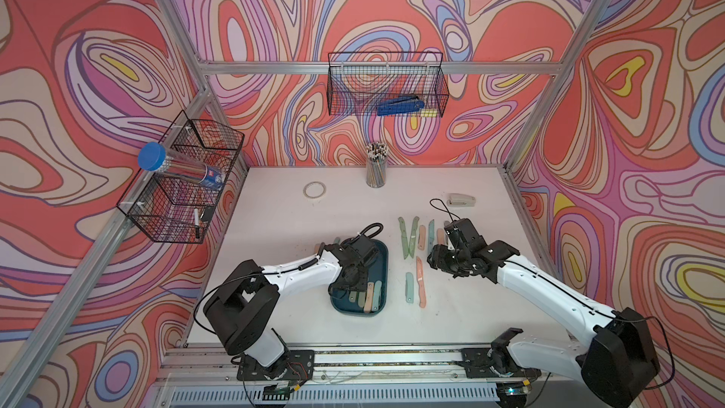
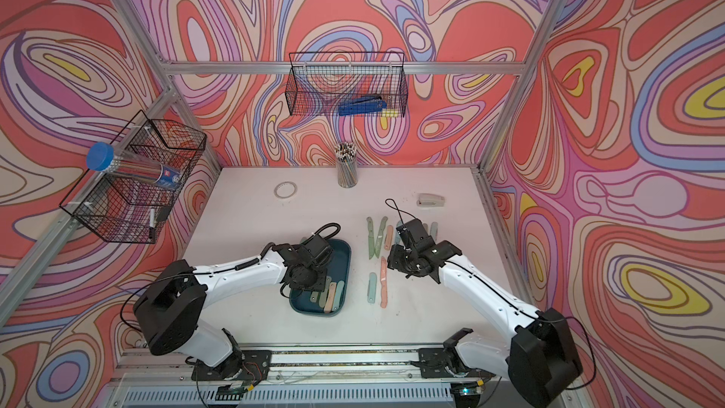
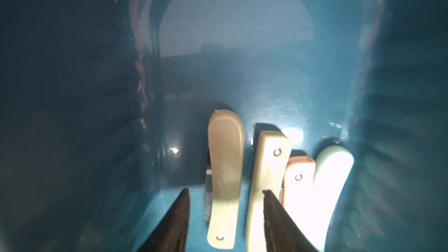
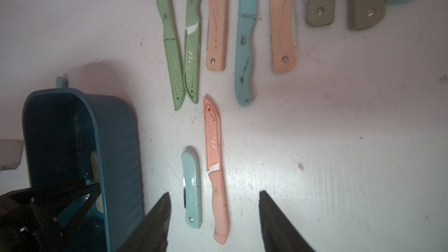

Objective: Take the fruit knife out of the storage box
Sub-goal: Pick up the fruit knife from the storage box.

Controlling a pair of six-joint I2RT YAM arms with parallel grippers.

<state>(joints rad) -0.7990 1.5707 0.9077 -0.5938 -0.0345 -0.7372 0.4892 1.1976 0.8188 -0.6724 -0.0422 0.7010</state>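
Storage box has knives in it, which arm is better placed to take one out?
Left. The left pincer is down inside the storage box, open, straddling a beige folded knife. The right pincer hangs outside it, over knives lying on the table.

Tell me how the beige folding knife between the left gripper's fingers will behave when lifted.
Probably stiff and light: the beige folding knife looks like a slim, hard plastic shell. Its glossy, rounded handle could slip in the left gripper, open around it. Lying flat on the storage box floor, it seems unlikely to roll.
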